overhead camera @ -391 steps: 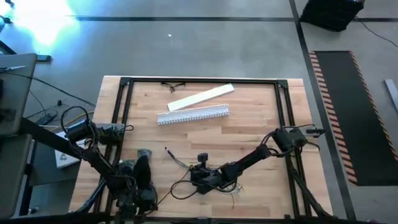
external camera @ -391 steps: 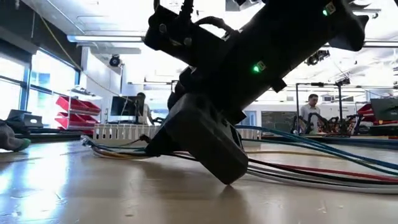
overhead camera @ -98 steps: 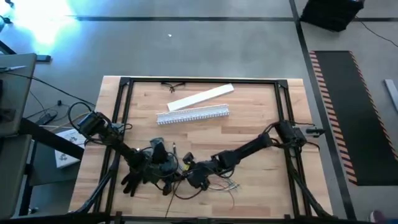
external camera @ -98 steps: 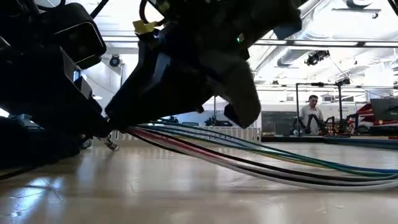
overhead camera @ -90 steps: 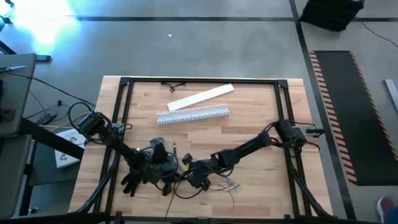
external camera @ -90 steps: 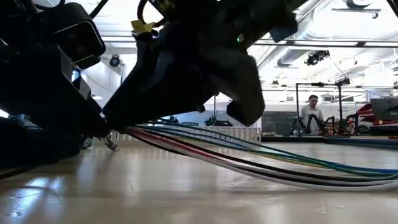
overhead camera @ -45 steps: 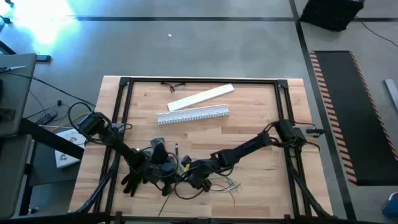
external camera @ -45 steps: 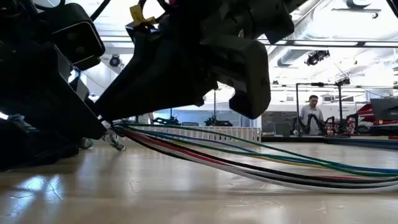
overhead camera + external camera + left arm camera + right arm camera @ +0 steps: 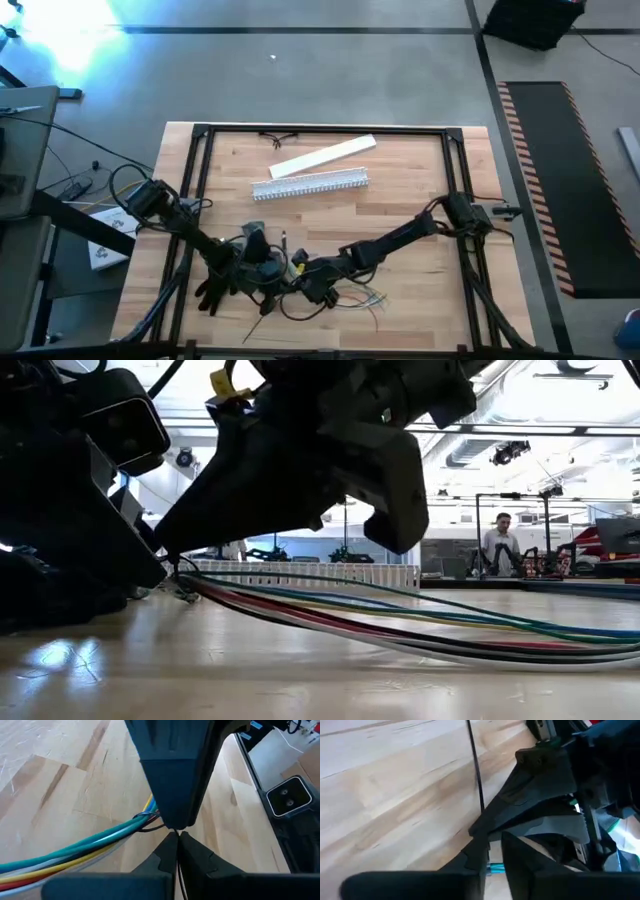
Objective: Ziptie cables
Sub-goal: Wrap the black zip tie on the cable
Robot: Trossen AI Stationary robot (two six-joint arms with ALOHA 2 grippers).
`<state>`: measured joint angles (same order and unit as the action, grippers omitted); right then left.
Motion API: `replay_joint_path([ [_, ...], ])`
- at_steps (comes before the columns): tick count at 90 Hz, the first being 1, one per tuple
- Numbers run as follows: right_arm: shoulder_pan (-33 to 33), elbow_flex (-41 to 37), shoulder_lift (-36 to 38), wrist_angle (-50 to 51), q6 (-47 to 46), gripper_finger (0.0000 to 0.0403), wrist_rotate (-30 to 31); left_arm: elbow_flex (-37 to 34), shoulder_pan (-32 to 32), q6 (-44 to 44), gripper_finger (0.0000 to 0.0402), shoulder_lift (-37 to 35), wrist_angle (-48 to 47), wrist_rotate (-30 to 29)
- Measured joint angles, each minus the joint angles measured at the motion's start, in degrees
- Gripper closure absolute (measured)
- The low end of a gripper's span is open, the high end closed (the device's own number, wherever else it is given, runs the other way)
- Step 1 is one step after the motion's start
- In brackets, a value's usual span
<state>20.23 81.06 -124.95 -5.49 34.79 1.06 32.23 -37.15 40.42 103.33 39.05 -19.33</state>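
Both arms are meeting over the cable bundle at the desk's (image 9: 400,190) near edge.

The right hand (image 9: 300,272) is holding the ziptie's head beside the cables (image 9: 420,632); the left hand (image 9: 268,272), fingers pressed together on a thin black ziptie strand (image 9: 475,765), should probably be pulling steadily away from the bundle.

We see our left gripper (image 9: 177,836) tips pinched together, cables (image 9: 75,856) fanning toward 8 o'clock over the wooden table (image 9: 65,780).
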Motion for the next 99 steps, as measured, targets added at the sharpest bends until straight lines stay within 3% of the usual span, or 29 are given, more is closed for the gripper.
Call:
replay_joint_path([
  [11,-0.09,0.0,0.0,0.13,1.75,0.0298,-0.75,0.0,0.0,-0.02,0.0401,0.0,0.04,0.04],
  [22,-0.48,0.0,-0.02,0.11,2.78,0.0292,-2.14,0.0,0.0,-0.04,0.0401,-0.02,0.02,0.24],
  [48,-0.74,0.0,-1.16,-2.08,3.75,0.0338,-3.15,0.0,-0.01,-0.07,0.0401,-0.02,0.2,0.22],
  [82,-0.72,0.0,-1.62,-1.03,3.63,0.037,-2.89,0.02,-0.04,-0.15,0.0402,-0.07,0.17,-0.17],
  [99,-0.72,0.0,-1.62,-0.22,0.02,0.0398,-2.75,0.09,-0.72,0.53,0.0401,-0.07,-0.02,0.28],
])
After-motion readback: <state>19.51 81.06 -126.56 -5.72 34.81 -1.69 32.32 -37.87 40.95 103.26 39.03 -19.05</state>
